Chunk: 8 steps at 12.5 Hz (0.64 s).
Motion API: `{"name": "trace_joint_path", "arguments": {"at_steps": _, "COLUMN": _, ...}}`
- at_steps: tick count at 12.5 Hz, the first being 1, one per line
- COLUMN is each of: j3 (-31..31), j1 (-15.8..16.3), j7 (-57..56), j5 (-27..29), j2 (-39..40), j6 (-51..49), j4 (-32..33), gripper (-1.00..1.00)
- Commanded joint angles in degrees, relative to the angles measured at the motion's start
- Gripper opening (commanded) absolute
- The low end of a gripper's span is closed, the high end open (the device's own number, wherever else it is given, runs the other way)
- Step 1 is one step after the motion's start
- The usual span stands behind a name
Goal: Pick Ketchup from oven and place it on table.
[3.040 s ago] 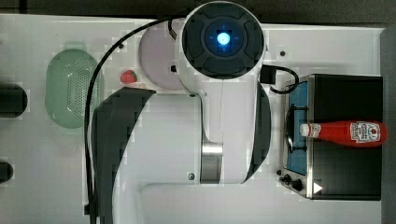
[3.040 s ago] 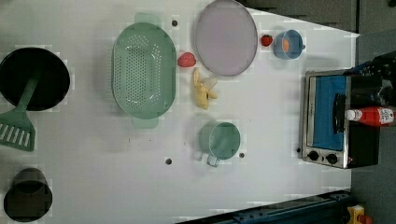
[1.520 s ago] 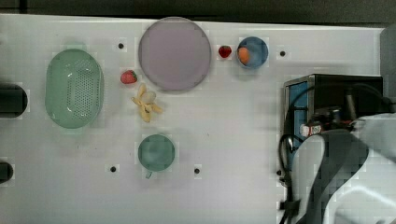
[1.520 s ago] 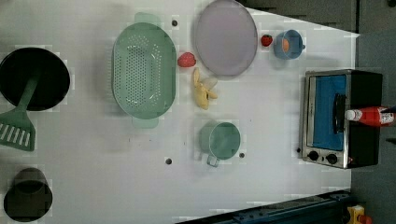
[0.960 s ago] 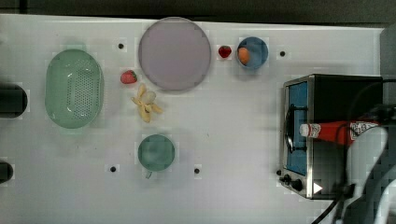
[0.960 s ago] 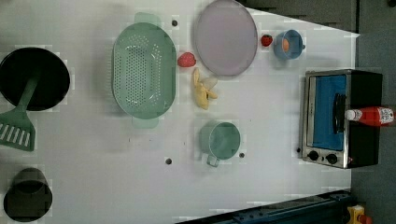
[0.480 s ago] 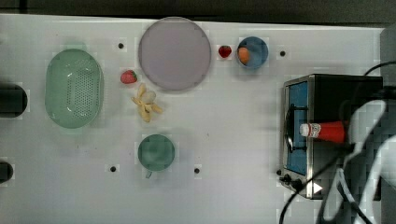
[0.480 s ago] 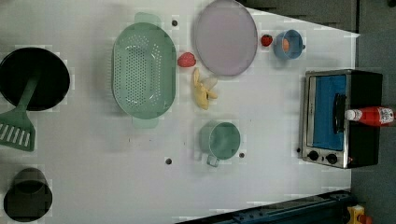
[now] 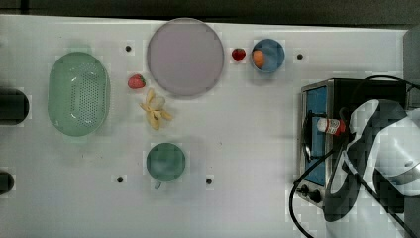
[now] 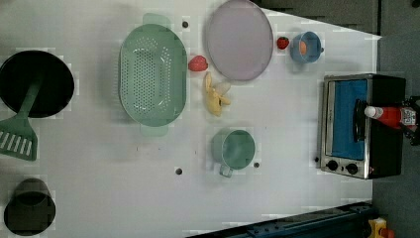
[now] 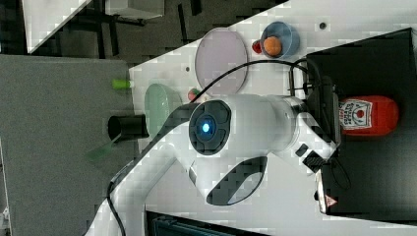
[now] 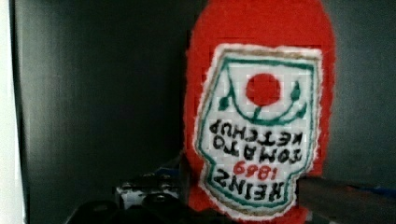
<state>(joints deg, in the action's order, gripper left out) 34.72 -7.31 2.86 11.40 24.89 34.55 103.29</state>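
You are looking at what seems to be a robotics lab staged as a toy kitchen. The white tabletop (image 10: 277, 193) has small dark round holes, like a mounting board, not a home counter. On it sit play-kitchen props: a green colander (image 10: 152, 74), a lilac plate (image 10: 239, 39), a peeled banana (image 10: 215, 96), strawberries, a green cup (image 10: 234, 148), a black pan with a green spatula (image 10: 20, 131), and a toaster oven (image 10: 364, 124) at the left view's right. A white robot arm (image 11: 236, 132) with trailing black cables leans over it, and grey flooring surrounds the tabletop.
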Motion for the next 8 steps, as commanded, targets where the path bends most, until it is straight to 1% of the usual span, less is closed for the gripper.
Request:
{"name": "trace_joint_path", "arguments": {"at_steps": 1, "j3": 0.4, "j1": -1.2, "j7": 0.5, "j5": 2.1, "j2": -0.7, "j6": 1.7, "j4": -1.5, "gripper": 1.00}}
{"name": "trace_joint_path", "arguments": {"at_steps": 2, "j3": 0.4, "j1": -1.3, "j7": 0.5, "j5": 2.1, "j2": -0.6, "j6": 1.6, "j4": -1.4, "gripper": 0.92}}
{"name": "trace_joint_path", "arguments": {"at_steps": 4, "j3": 0.4, "j1": -1.3, "j7": 0.5, "j5": 2.1, "j2": -0.5, "j6": 1.5, "j4": -1.3, "gripper": 0.44}}
{"name": "trace_joint_path", "arguments": {"at_steps": 5, "j3": 0.4, "j1": -1.3, "j7": 0.5, "j5": 2.1, "j2": -0.5, "j6": 1.5, "j4": -1.4, "gripper": 0.27}}
{"name": "trace_joint_path", "arguments": {"at_steps": 8, "j3": 0.8, "j1": -1.3, "j7": 0.5, "j5": 2.1, "j2": -0.8, "j6": 1.4, "j4": -1.7, "gripper": 0.27}}
